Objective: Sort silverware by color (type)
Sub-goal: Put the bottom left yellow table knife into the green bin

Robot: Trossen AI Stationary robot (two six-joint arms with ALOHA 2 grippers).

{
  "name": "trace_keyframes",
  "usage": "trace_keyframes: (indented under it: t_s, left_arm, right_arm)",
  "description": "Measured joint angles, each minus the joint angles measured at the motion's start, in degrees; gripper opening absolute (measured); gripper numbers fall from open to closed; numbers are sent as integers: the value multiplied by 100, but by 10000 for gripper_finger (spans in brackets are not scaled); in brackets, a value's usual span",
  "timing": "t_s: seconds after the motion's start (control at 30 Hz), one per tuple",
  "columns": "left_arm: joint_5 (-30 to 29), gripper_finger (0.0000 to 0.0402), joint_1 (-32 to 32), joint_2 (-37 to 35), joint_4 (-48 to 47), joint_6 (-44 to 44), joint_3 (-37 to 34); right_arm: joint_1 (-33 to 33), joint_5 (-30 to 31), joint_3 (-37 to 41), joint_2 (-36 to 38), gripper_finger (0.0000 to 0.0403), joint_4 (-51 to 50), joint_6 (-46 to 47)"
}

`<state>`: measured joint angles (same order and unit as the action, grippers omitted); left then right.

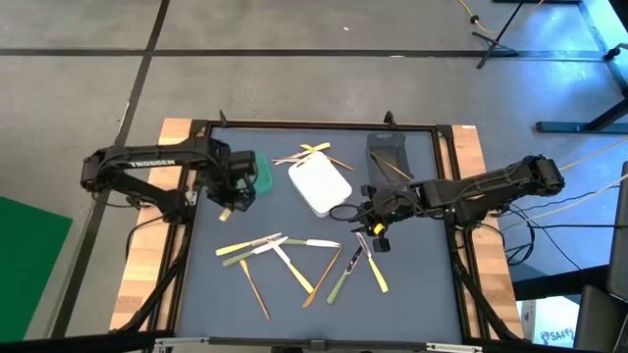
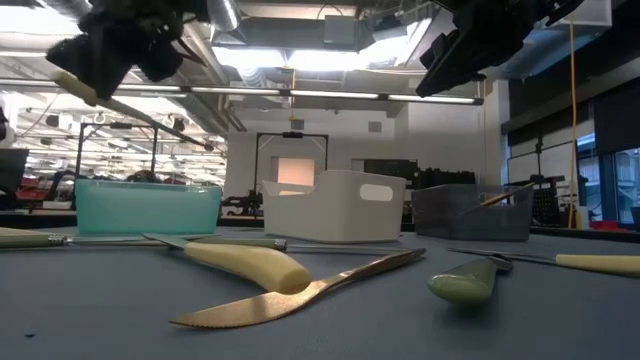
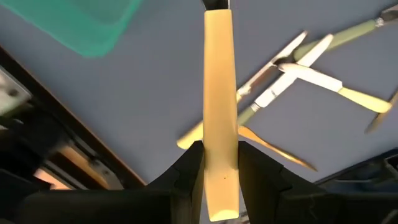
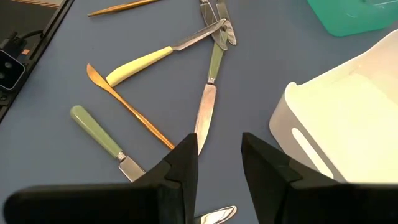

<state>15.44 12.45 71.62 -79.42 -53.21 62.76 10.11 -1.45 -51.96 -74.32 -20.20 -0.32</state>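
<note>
Honestly, the risk I'd watch is that pale yellow utensil [image 3: 220, 118] slipping. The left pincer [image 3: 219, 163] is clamped on it near one end only, in the air beside the green bin [image 1: 262, 172], so most of its length juts out past the fingertips unsupported. A quick swing could make it pivot or drop onto the grey worktop [image 1: 412, 304] short of any bin. Its long axis runs crosswise to the pincer, tilted down toward the worktop.

The right pincer [image 4: 219, 163] hangs partly open and empty beside the white bin [image 1: 320, 183], over the scattered silverware [image 1: 294, 257]. Those crossed pieces could snag a neighbour on pickup.
</note>
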Motion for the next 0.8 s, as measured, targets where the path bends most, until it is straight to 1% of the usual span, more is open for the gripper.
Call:
trace_keyframes:
  t_s: [0.17, 0.33, 0.63, 0.8]
  left_arm:
    - [-144, 78, 585, 186, -383, 839, 0]
    - [-203, 78, 998, 476, -609, 1679, 0]
    - [-485, 78, 1477, 1252, -697, 2810, 1]
    - [-898, 78, 1645, 1703, -843, 3158, 2]
  right_arm:
    - [0, 0, 0, 0, 111, 2, 1]
    - [0, 0, 0, 0, 111, 13, 2]
    - [0, 0, 0, 0, 111, 19, 2]
    - [0, 0, 0, 0, 111, 20, 2]
